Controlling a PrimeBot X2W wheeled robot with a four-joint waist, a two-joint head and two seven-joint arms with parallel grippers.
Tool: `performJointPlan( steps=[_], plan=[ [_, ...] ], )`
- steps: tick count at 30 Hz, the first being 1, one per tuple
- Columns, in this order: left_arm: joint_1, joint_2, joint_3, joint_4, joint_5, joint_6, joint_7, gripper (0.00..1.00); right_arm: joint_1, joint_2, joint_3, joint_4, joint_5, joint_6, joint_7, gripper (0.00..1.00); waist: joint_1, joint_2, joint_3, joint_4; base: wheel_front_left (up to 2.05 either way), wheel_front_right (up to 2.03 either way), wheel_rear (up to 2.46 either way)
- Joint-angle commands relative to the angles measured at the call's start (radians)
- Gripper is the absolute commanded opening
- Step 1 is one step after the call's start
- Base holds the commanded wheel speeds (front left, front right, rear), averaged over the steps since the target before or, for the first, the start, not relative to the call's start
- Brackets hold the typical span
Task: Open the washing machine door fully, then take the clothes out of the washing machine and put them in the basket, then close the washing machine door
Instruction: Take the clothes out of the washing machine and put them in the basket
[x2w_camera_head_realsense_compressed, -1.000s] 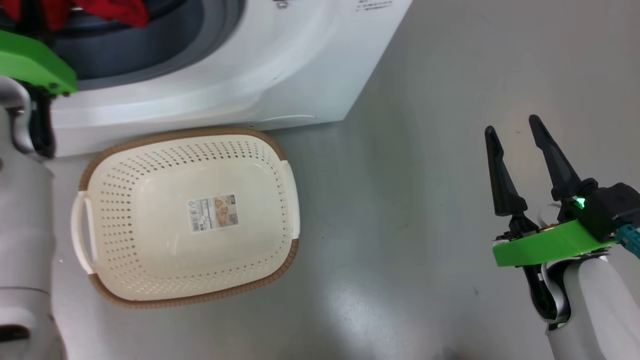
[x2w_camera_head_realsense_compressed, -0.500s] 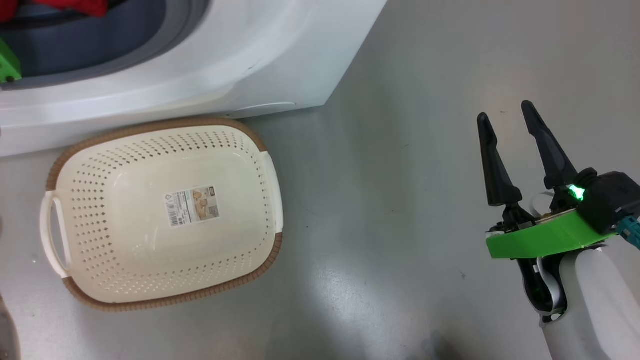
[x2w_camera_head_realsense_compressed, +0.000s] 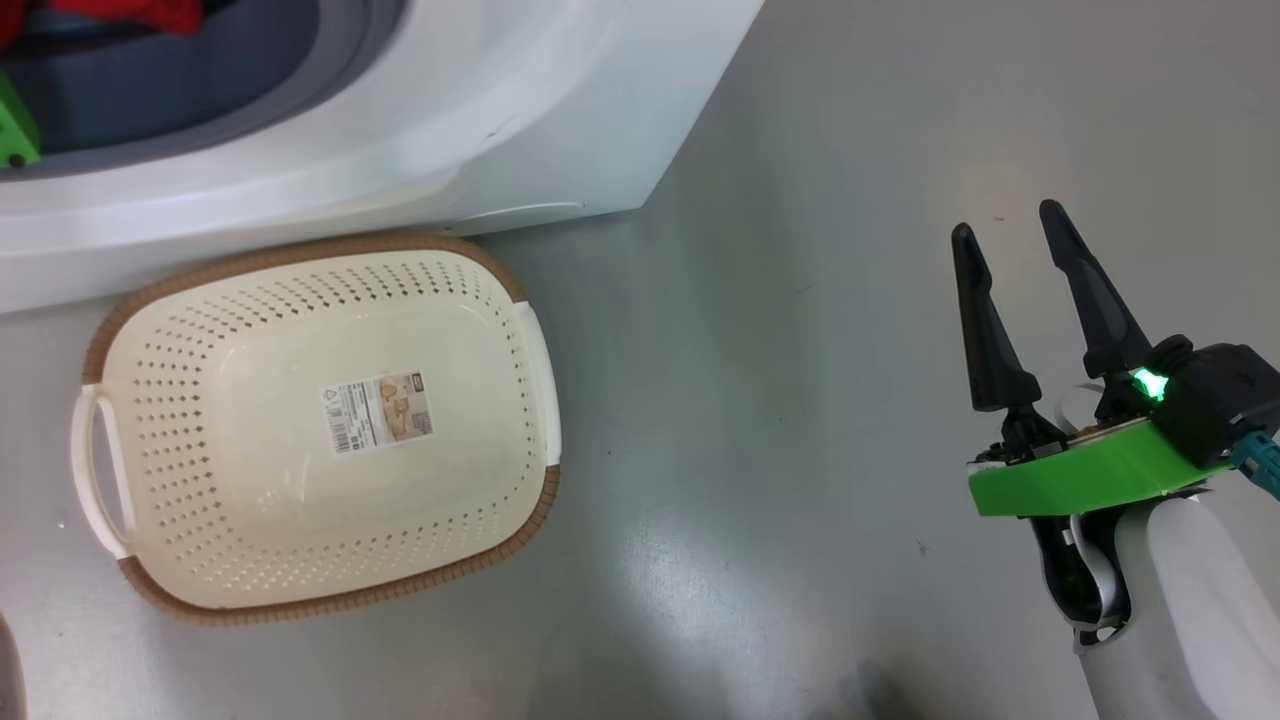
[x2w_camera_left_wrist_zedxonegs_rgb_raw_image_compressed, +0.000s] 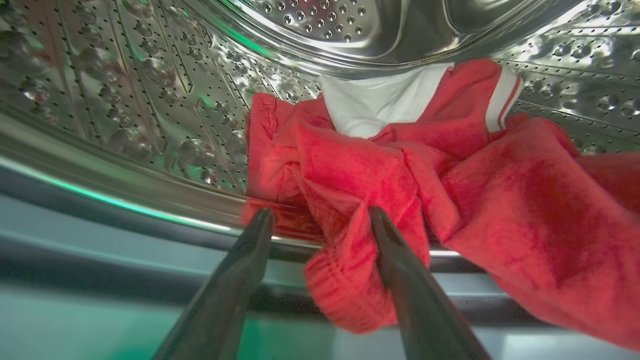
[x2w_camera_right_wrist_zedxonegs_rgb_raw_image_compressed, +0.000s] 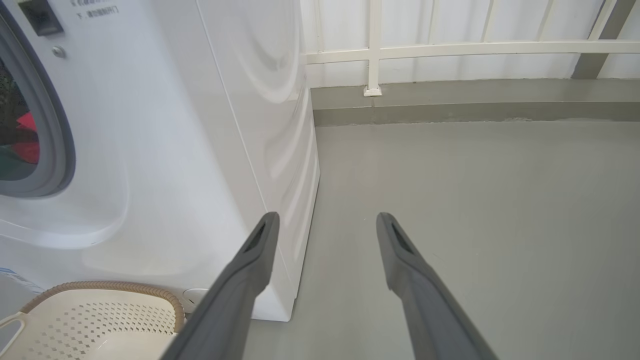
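1. Cream-white plastic dominates the left of the head view: the basket (x2w_camera_head_realsense_compressed: 200, 480) sits on the grey floor (x2w_camera_head_realsense_compressed: 800, 400) just in front of the washing machine (x2w_camera_head_realsense_compressed: 500, 120), its mouth up and only a paper label on its bottom. Placed there, it makes for a short carry from the opening. A scrap of the red clothes (x2w_camera_head_realsense_compressed: 120, 12) shows at the upper left edge, inside the grey ring, so unloading has yet to begin. At the lower right the right gripper (x2w_camera_head_realsense_compressed: 1006, 220) hangs over bare floor, well apart from the basket, its fingers spread and holding nothing (probably parked out of the other arm's way).

2. In the left wrist view, the left gripper (x2w_camera_left_wrist_zedxonegs_rgb_raw_image_compressed: 321, 212) points into the steel drum (x2w_camera_left_wrist_zedxonegs_rgb_raw_image_compressed: 150, 75). Its jaws are released and wide, straddling a hanging fold of the red cloth at the drum's lip. The right-hand finger overlaps the fabric, while the left-hand one stands beside it. This looks like the set-up for a pinch, with nothing gripped so far.

3. The right wrist view looks past the machine's white corner, with the basket's woven rim at the lower left. The parted fingers frame empty floor, so this arm is idle.
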Motion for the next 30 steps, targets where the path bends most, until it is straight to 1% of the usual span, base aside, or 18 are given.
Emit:
performJointPlan(
  steps=[1, 5, 9, 15, 21, 22, 30],
  plan=[
    [0.029, 0.056, 0.009, 0.004, -0.015, -0.031, 0.012, 0.0, 0.0, 0.003, 0.018, -0.02, 0.007, 0.007, -0.006, 1.0, 0.0, 0.0, -0.002, -0.001, 0.0, 0.0, 0.0],
    [0.04, 0.052, -0.004, 0.009, -0.016, -0.045, 0.049, 0.0, 0.002, 0.006, 0.02, -0.016, 0.008, 0.007, -0.006, 1.0, 0.0, 0.0, -0.013, -0.003, 0.0, 0.0, 0.0],
    [0.051, 0.054, -0.038, 0.011, 0.005, -0.054, 0.08, 0.0, 0.004, 0.009, 0.025, -0.012, 0.012, 0.007, -0.006, 1.0, 0.0, 0.0, -0.026, -0.008, 0.0, 0.0, 0.0],
    [0.059, 0.066, -0.089, 0.012, 0.045, -0.039, 0.076, 0.0, 0.006, 0.013, 0.043, -0.008, 0.032, 0.007, -0.006, 1.0, 0.0, 0.0, -0.038, -0.019, 0.0, 0.0, 0.0],
    [0.077, 0.07, -0.112, -0.002, 0.058, -0.011, 0.005, 0.0, 0.011, 0.015, 0.054, 0.001, 0.043, 0.007, -0.006, 1.0, 0.0, 0.0, -0.059, -0.029, 0.0, 0.0, 0.0],
    [0.088, 0.072, -0.115, -0.01, 0.057, -0.002, -0.035, 0.0, 0.014, 0.016, 0.05, 0.005, 0.047, 0.007, -0.006, 1.0, 0.0, 0.0, -0.071, -0.03, 0.0, 0.0, 0.0],
    [0.147, 0.067, -0.1, -0.04, 0.027, 0.026, -0.187, 0.0, 0.028, 0.019, 0.047, 0.011, 0.05, 0.007, -0.006, 1.0, 0.0, 0.0, -0.126, -0.027, 0.0, 0.0, 0.0]
  ],
)
